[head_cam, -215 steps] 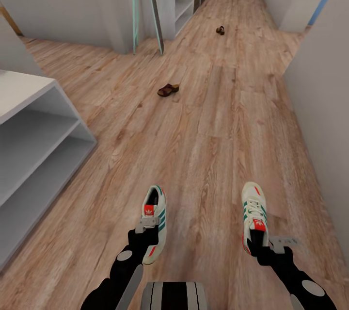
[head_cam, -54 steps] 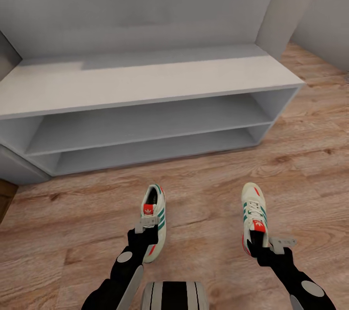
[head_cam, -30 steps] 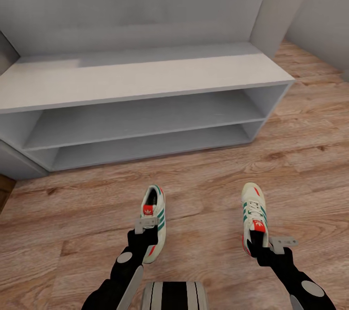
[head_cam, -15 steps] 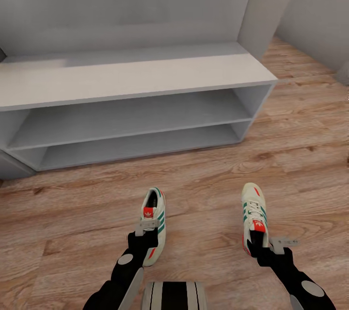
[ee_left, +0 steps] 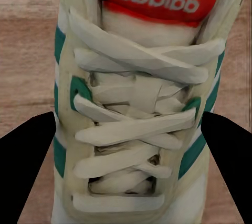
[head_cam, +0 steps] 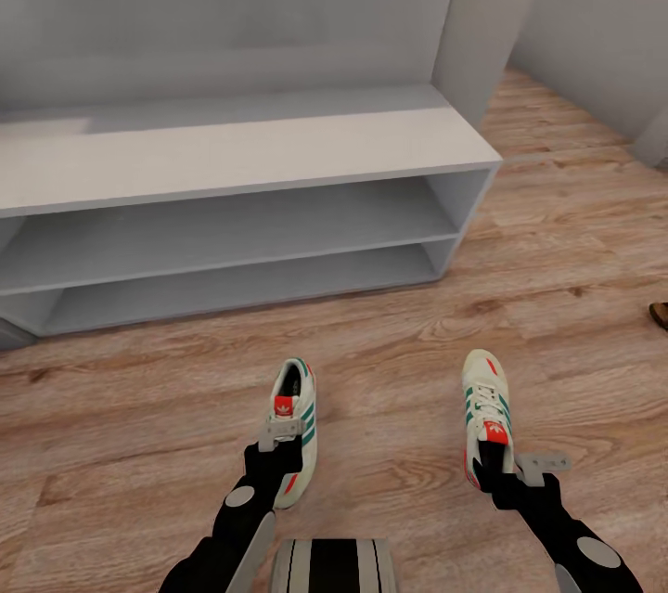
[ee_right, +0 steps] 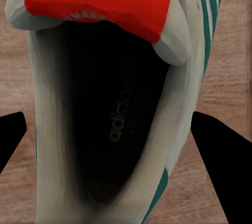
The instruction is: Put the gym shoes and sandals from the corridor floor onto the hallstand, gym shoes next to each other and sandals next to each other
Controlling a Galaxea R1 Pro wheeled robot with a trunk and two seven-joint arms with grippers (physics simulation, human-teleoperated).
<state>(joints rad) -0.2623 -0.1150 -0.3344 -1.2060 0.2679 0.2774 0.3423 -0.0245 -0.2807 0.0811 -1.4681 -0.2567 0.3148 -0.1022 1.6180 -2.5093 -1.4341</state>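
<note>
Sneakers hang in both pincers above the corridor floor (head_cam: 390, 361), in front of the hallstand (head_cam: 232, 157). The left pincer (head_cam: 281, 438) is clamped on the left gym shoe (head_cam: 296, 431) across its laced middle; in the left wrist view its dark fingers (ee_left: 23, 145) press both sides of the shoe (ee_left: 131, 129) below the red tongue patch. The right pincer (head_cam: 506, 466) holds the right gym shoe (head_cam: 486, 417) near the heel opening, and the right wrist view looks down into the dark inside of that shoe (ee_right: 110, 113), with black fingertips (ee_right: 220, 150) at either side. The hallstand's flat top and two open shelf levels stand ahead of the shoes. A brown sandal (head_cam: 660, 315) peeks in at the floor's right edge.
</note>
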